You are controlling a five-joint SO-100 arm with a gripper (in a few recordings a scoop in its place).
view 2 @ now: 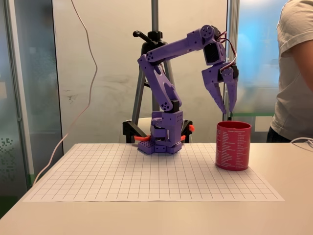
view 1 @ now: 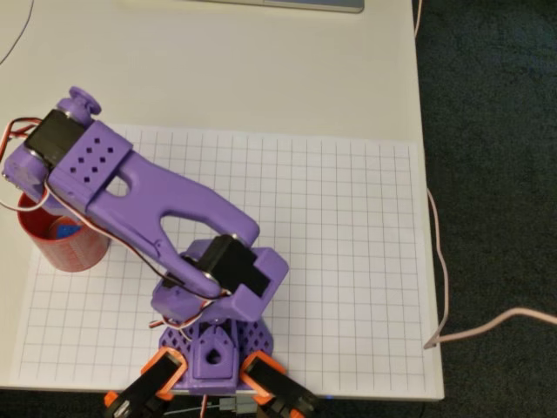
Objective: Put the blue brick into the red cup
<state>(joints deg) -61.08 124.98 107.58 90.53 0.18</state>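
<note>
Blue brick (view 1: 64, 230) lies inside red cup (view 2: 233, 145), below the parted, empty gripper (view 2: 228, 110).

Purple arm (view 2: 166, 93) with black motor blocks and orange clamps (view 1: 161, 370) at its base; red cup (view 2: 233, 145) covered in fine pale lettering, a bright blue brick (view 1: 64, 231) inside it; white sheet (view 1: 348, 261) ruled with a thin grey grid (squares throughout) on a cream table (view 1: 218, 70)

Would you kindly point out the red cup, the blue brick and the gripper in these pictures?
red cup (view 2: 233, 147), fixed view, front wall.
blue brick (view 1: 64, 231), overhead view, the blue patch showing inside the cup.
gripper (view 2: 228, 111), fixed view, between the fingertips, above the cup's rim.
</note>
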